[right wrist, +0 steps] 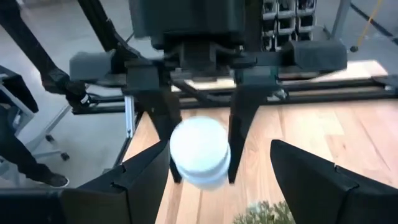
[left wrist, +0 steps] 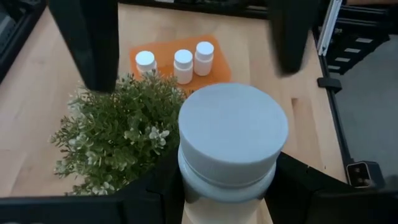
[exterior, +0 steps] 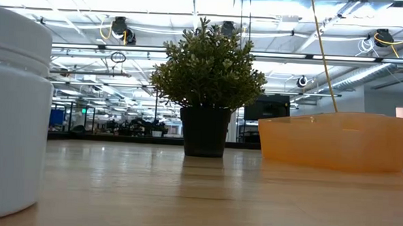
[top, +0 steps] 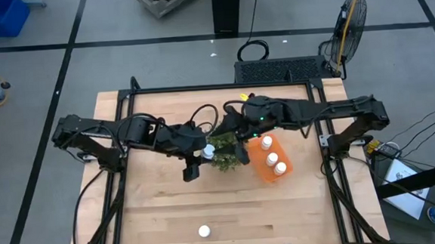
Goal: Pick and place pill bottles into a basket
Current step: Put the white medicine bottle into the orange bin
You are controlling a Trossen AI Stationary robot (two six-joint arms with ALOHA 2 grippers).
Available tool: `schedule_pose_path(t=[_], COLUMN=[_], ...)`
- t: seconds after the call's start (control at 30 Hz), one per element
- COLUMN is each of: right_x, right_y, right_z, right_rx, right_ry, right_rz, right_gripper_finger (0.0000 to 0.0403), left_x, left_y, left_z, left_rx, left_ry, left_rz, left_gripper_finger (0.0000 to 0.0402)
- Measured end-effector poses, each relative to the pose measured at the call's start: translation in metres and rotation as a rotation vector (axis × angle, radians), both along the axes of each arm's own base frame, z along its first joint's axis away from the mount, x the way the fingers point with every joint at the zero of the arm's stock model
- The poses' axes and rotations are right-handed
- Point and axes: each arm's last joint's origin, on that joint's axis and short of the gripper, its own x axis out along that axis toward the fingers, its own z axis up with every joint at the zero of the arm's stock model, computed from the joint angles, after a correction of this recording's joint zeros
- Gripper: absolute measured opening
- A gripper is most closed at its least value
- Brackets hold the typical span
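Observation:
My left gripper (top: 204, 153) is shut on a white pill bottle (left wrist: 231, 140), held in the air beside the green bushy plant (top: 224, 153). My right gripper (right wrist: 227, 183) is open. It faces the left gripper from the table's right, with the held bottle (right wrist: 199, 152) just ahead of its fingers and untouched. The orange basket (top: 260, 167) stands on the table right of the plant with three pill bottles (top: 273, 158) upright in it. Another pill bottle (top: 204, 231) stands alone near the table's front edge and fills the left of the low view (exterior: 11, 111). My left gripper pinches the bottle's body just below the white cap (left wrist: 227, 186) between its two fingers (right wrist: 163, 127), one on each side. The fingers slant downward from the table's left. The bottle is lifted clear of the table, over the plant's left edge.
The plant's dark pot (exterior: 204, 130) stands between the two grippers and just left of the basket. Dark frame rails (top: 223, 87) run along the table's far and side edges. Bare wood lies between the plant and the front bottle.

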Motion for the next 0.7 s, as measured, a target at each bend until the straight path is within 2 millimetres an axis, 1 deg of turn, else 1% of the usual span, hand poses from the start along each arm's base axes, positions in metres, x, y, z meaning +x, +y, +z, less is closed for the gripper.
schedule_pose_path(t=[0.17, 0.4, 0.57, 0.7], right_x=[-0.001, 0.003, 0.012, 0.016], right_y=[-0.004, -0.004, -0.004, -0.003], right_z=[0.005, 0.001, -0.012, -0.013], right_rx=[0.003, 0.017, 0.024, 0.044], right_ry=[-0.036, -0.020, 0.024, 0.014], right_rz=[-0.011, -0.017, -0.019, -0.002], right_gripper_finger=[0.0272, 0.0272, 0.0272, 0.0272], left_x=[-0.002, -0.003, -0.003, -0.003], left_y=[0.000, 0.002, 0.002, 0.002], left_z=[-0.002, -0.003, -0.003, -0.003], left_rx=[-0.006, -0.001, -0.008, -0.008], left_ry=[0.032, 0.044, 0.044, 0.043], left_rz=[0.018, 0.040, 0.048, 0.047], left_gripper_finger=[0.0173, 0.0173, 0.0173, 0.0173])
